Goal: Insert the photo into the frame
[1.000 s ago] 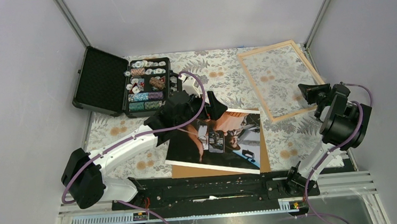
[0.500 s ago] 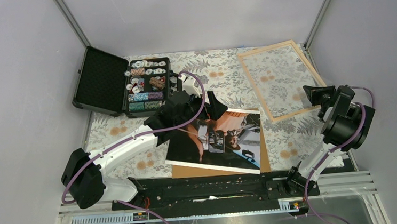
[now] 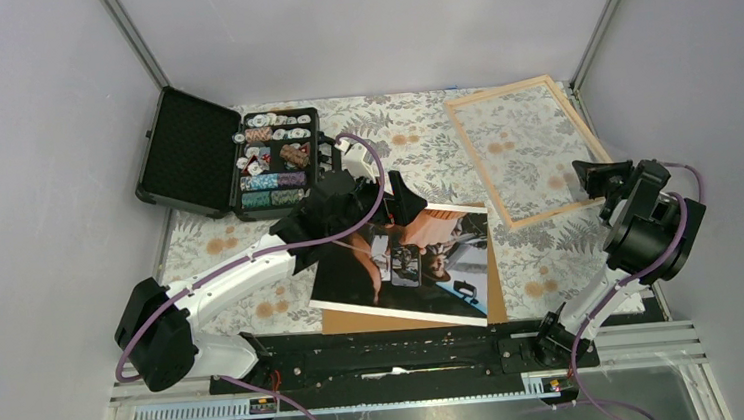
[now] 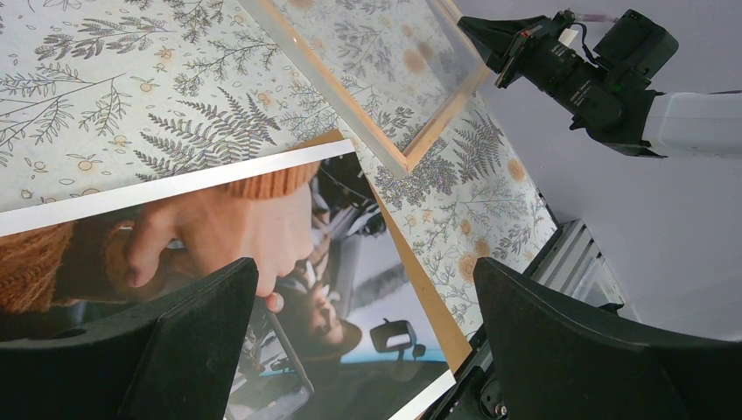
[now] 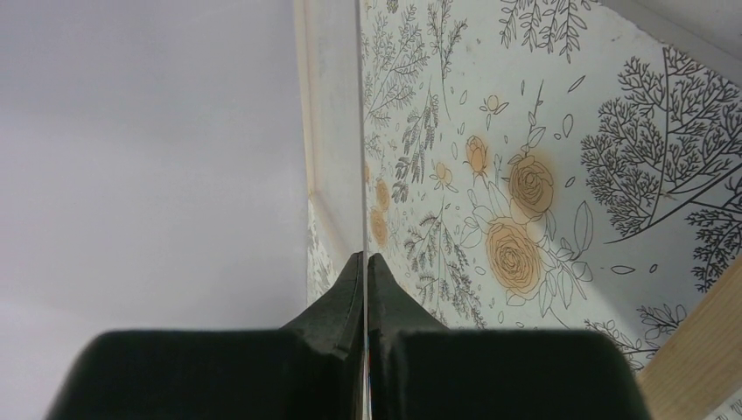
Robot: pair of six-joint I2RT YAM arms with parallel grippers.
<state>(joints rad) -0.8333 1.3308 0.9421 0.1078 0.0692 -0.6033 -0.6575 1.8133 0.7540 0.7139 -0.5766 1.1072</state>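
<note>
The big glossy white-bordered photo lies face-up at the table's front middle, under the left arm with jaws wide open — the thin light-wood frame, long axis running away, sits far-right beside the right arm, jaws closed on the edge of a thin clear sheet.

It looked like a robot lab test cell. Bare grey walls were framed by aluminium posts, and two cabled arms were bolted to a black rail at the near edge of a floral-covered counter.
</note>
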